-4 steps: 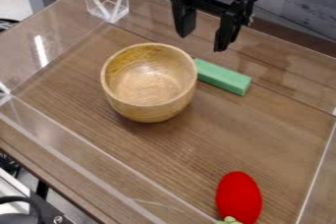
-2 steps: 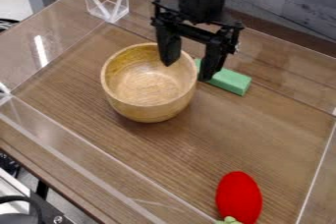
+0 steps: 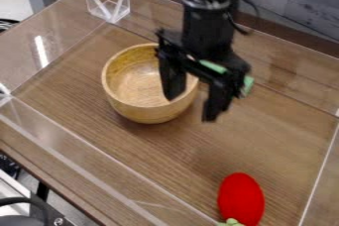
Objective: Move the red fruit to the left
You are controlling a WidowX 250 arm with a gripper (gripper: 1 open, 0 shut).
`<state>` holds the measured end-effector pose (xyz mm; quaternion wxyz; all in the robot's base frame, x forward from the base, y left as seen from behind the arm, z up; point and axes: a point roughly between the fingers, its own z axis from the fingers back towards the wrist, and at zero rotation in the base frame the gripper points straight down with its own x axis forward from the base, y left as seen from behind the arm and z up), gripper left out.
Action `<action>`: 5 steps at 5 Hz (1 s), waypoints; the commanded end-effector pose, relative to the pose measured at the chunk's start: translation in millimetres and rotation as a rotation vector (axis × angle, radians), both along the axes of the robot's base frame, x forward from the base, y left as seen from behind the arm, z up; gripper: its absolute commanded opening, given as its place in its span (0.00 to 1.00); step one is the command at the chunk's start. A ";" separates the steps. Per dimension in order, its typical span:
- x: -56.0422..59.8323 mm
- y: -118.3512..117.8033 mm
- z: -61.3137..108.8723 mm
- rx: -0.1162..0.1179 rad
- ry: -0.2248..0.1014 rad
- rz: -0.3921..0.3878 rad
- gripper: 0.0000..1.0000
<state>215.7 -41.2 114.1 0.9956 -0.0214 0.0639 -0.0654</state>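
Wooden planks with a dark grain make up the table [image 3: 93, 185], which is fenced by a low clear acrylic wall [image 3: 34, 66] whose edges catch the light and are hard to trace on the near left. At the middle, slightly left, sits a round wooden bowl [image 3: 139, 96]; its right rim is covered by the black gripper [image 3: 192, 89], which hangs over it pointing straight down. Its two dark fingers [image 3: 212, 101] stand wide apart with nothing between them, so the tool is open and holds nothing. One finger crosses in front of the bowl's right side and the other reaches down over the table just right of the bowl; whether either tip touches wood cannot be told from this angle. Behind the gripper two parts of a flat green block [image 3: 244, 84] show, its right end and a piece seen through the gripper's frame, the rest being hidden by the arm. The arm's upper part is cut off by the top edge of the picture. The red fruit [image 3: 241, 198] lies well apart from the gripper, at the near right corner of the table, close to the right wall; its green cap [image 3: 233, 221] is clipped by the bottom edge. A small clear folded stand [image 3: 107, 6] sits at the far left
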 end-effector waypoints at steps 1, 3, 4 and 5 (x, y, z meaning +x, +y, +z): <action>-7.3 -20.1 1.4 0.000 -0.055 0.044 1.00; -22.6 -56.6 -12.9 -0.014 -0.089 0.165 1.00; -29.3 -63.8 -23.3 -0.021 -0.114 0.231 1.00; -26.4 -78.8 -29.7 -0.038 -0.135 0.274 1.00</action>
